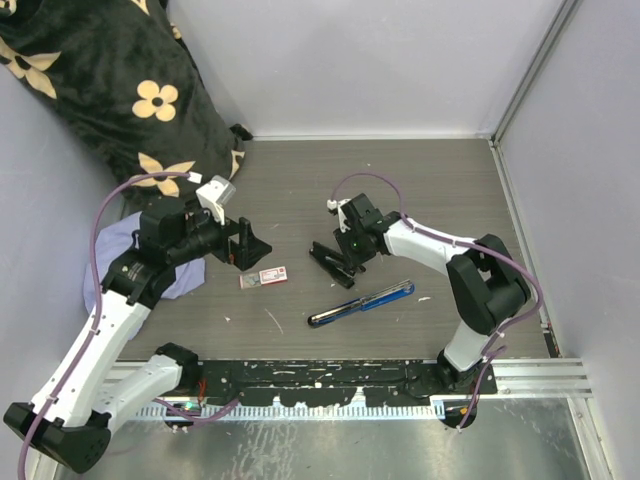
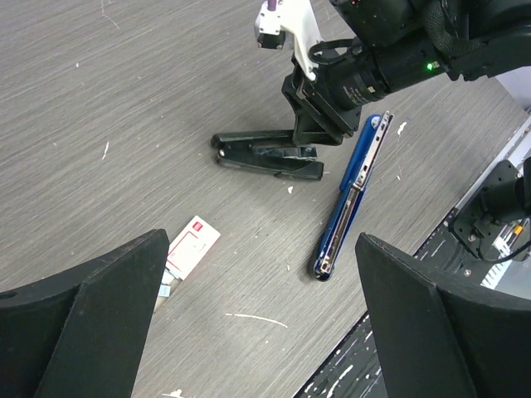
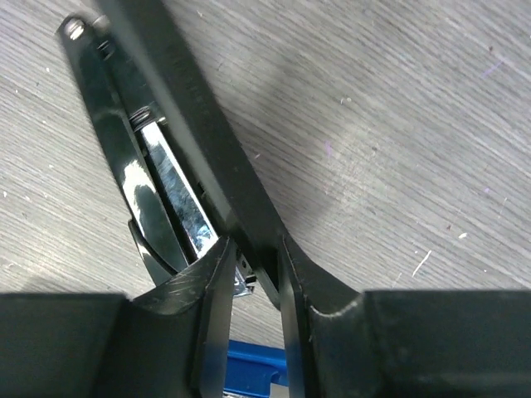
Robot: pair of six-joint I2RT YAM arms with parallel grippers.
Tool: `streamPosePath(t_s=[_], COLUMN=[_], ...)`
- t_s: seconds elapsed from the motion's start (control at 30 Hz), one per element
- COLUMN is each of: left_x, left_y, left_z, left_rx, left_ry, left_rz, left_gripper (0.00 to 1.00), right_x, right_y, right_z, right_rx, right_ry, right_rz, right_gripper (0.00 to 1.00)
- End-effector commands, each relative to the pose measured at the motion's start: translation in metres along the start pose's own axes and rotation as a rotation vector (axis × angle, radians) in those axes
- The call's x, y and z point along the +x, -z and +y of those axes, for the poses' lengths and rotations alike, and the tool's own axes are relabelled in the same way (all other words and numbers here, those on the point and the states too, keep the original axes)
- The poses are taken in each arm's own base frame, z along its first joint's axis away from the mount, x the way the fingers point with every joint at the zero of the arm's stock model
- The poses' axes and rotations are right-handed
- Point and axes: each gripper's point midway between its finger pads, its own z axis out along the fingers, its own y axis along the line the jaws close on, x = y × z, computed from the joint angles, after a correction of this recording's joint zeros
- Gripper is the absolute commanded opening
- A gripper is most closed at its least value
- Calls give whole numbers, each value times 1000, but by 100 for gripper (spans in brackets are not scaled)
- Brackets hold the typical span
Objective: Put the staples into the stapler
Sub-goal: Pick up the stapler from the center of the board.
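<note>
Crowded table centre, open far side.
I find black stapler (image 1: 328, 262), blue stapler (image 1: 365, 301) and staples (image 1: 265, 278) clustered close together; bare table (image 1: 430, 190) lies beyond them.

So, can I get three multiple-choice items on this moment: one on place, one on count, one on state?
1. Where is the staple box? A in a bowl; B on the table, left of the black stapler in the top view; C on a shelf.
2. How many staplers are out? A one; B three; C two.
3. The left gripper is: A open and empty; B shut on a pen; C shut on a cup.
Key: B, the box lies flat on the bare tabletop; C, a black one and a blue stapler; A, its fingers stand wide apart with nothing between them.
</note>
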Motion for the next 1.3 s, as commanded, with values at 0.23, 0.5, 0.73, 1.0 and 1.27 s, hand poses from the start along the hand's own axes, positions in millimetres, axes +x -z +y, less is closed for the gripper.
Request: streamPosePath(t_s=[0.23, 0.5, 0.73, 1.0, 1.27], left_x=[-11, -5, -3, 24, 67], left_y=[3, 2, 3, -14, -30], left_z=[3, 6, 19, -4, -73], left_rx=[-5, -13, -88, 52, 233], left_ry=[-85, -108, -111, -284, -754], left_rz=[-94, -93, -139, -65, 50], left_gripper=[98, 98, 98, 98, 94], right_x=[-23, -9, -20, -35, -18], right_y=[-14, -27, -15, 32, 72], right_z=[-6, -8, 6, 30, 72], right_rx=[33, 44, -56, -413, -720], right_ry=[20, -6, -89, -230, -263], right_rz=[-48, 4, -27, -66, 3], right_gripper=[24, 12, 1, 1, 1])
